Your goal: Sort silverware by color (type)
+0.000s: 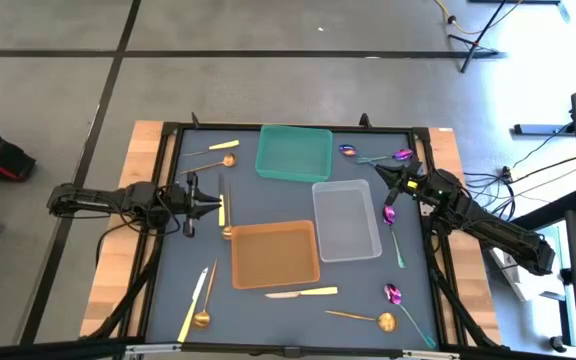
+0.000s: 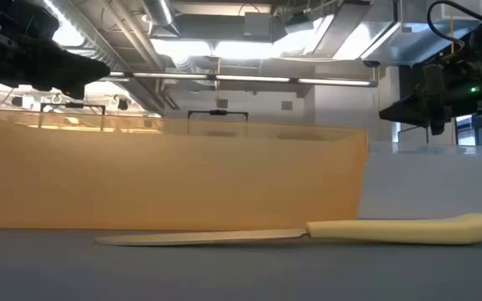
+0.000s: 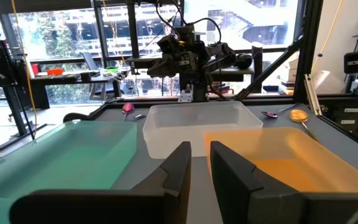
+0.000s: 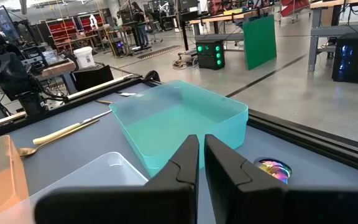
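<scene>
Silverware lies flat and scattered on the dark table. There are yellow-handled knives (image 1: pixel 303 293) (image 1: pixel 223 205), gold spoons (image 1: pixel 386 321) (image 1: pixel 226 160) and purple spoons (image 1: pixel 389 213) (image 1: pixel 348 151). My left gripper (image 1: pixel 211 205) hovers part open at the table's left, just beside a knife and above it. My right gripper (image 1: pixel 388 184) hangs shut at the right, above the table between two purple spoons. In the low view both grippers (image 2: pixel 48 63) (image 2: pixel 421 104) are well clear of the surface. One knife (image 2: pixel 408 227) lies in front of the orange tray (image 2: pixel 174 176).
Three trays sit mid-table with nothing in them: teal (image 1: pixel 294 152) at the far side, clear (image 1: pixel 346 218) at the right, orange (image 1: pixel 275 253) near the middle. A raised black frame (image 1: pixel 288 128) borders the table. More utensils lie near the front-left corner (image 1: pixel 196 305).
</scene>
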`<move>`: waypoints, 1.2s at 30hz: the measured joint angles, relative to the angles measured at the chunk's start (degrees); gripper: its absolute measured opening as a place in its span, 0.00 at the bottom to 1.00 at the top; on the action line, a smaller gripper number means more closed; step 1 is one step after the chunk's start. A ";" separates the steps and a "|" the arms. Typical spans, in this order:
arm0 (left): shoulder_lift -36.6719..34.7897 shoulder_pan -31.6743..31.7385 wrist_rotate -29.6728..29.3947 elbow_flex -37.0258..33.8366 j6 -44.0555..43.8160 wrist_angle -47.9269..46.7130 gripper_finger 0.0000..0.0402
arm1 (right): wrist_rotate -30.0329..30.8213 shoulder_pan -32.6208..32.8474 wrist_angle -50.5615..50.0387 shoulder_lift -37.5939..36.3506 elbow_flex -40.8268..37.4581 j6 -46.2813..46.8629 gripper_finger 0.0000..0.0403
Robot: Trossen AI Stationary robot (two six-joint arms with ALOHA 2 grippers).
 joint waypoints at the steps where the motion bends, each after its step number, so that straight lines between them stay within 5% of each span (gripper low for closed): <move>1: 0.00 0.01 -0.02 0.01 -0.01 0.02 0.14 | 0.00 0.00 0.00 -0.01 0.00 0.00 0.05; 21: 0.00 0.00 -0.53 0.01 0.32 0.05 0.14 | -0.10 0.02 0.26 -0.01 0.00 0.02 0.05; 27: 0.00 0.02 -6.09 0.00 4.17 0.87 0.14 | -4.86 0.02 2.18 -0.01 -0.02 2.49 0.05; 36: 0.00 0.02 -6.08 0.02 -0.86 5.91 0.14 | -6.38 0.02 7.15 0.01 -0.02 4.42 0.05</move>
